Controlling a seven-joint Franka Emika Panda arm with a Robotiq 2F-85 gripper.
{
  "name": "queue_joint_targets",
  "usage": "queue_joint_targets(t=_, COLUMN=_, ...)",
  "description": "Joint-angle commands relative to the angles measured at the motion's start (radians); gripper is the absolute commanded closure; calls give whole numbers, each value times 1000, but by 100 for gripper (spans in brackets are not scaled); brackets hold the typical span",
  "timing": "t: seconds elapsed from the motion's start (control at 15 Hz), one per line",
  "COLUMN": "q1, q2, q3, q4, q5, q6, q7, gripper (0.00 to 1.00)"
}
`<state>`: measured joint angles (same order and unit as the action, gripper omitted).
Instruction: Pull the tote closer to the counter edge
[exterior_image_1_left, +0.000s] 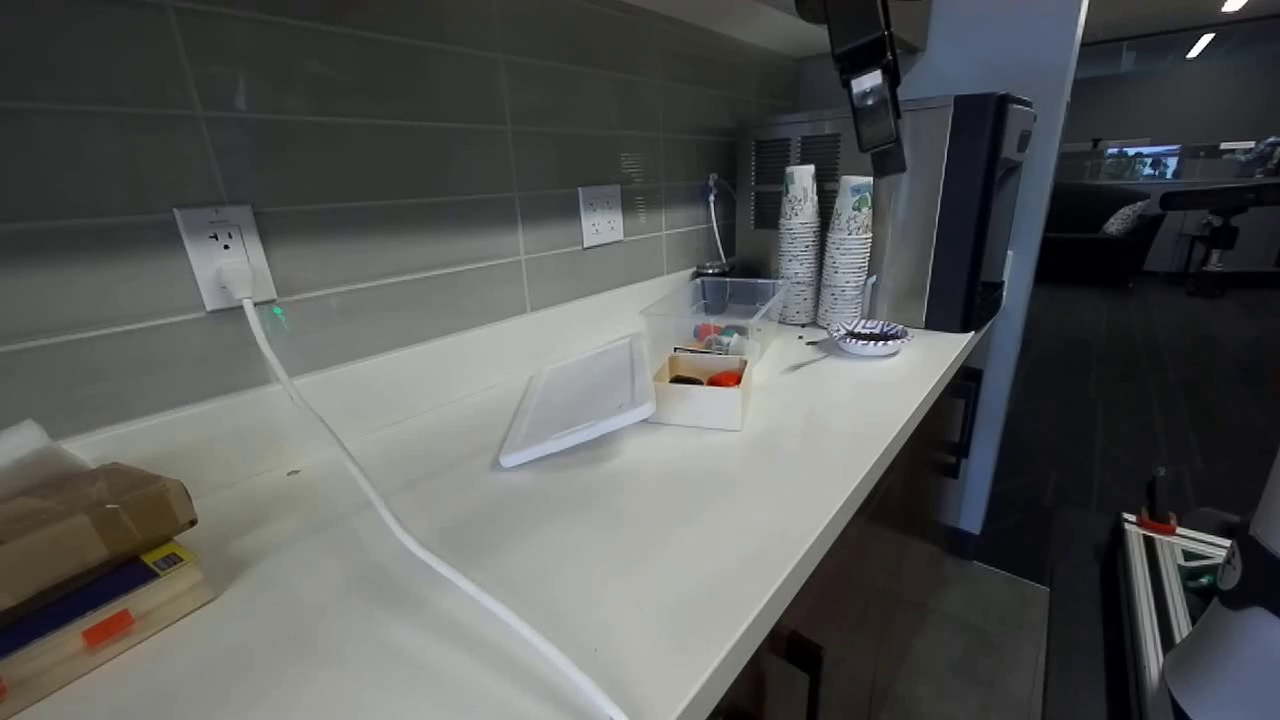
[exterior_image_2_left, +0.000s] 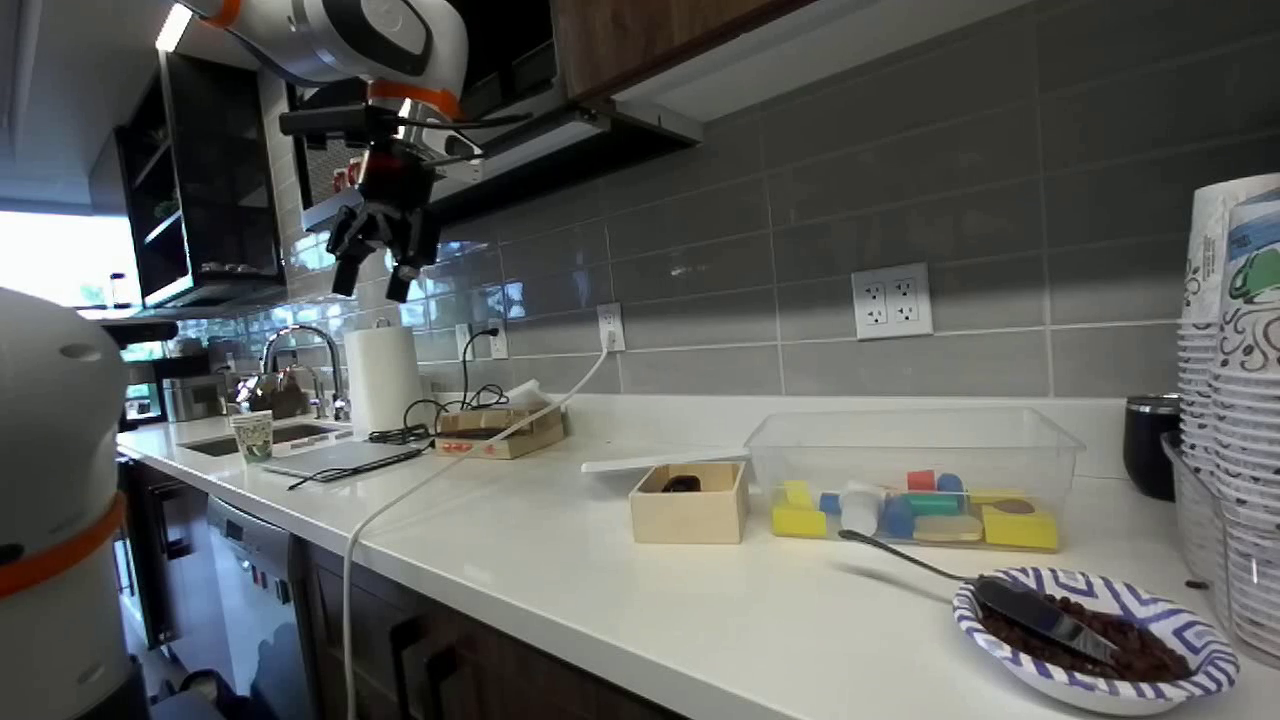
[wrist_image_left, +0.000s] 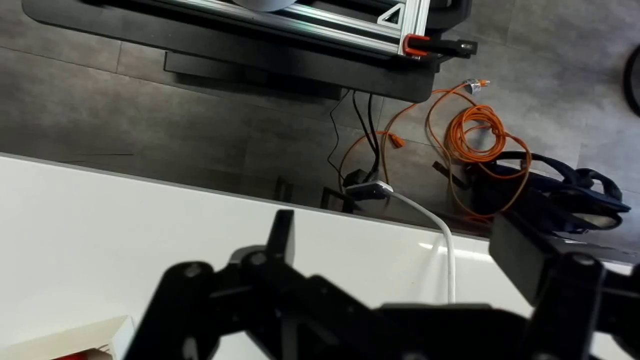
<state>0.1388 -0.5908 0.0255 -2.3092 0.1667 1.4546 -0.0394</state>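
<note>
The tote, a clear rectangular plastic bin holding red, blue, green and yellow items, stands near the back wall in both exterior views. It is out of view in the wrist view. The white counter has a straight front edge, which crosses the wrist view. My gripper is open and empty, high above the counter and well apart from the tote. It hangs at the top in an exterior view. Its fingers are wide apart in the wrist view.
A wooden box stands beside the tote, with a white lid leaning close by. Stacked cups and a patterned bowl with a spoon stand past the tote. A white cable crosses the counter.
</note>
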Motion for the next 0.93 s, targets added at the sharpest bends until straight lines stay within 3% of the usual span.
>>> queue_joint_targets(t=0.0, q1=-45, q2=24, q3=-4, q4=23, q5=63, q6=36, q7=46, gripper=0)
queue_joint_targets(t=0.33, q1=-128, q2=82, q3=-33, q4=55, q5=143, q6=179, q7=151, gripper=0)
queue_joint_targets(t=0.87, q1=-242, q2=185, q3=-83, q4=62, q5=160, q6=482, q7=320, gripper=0)
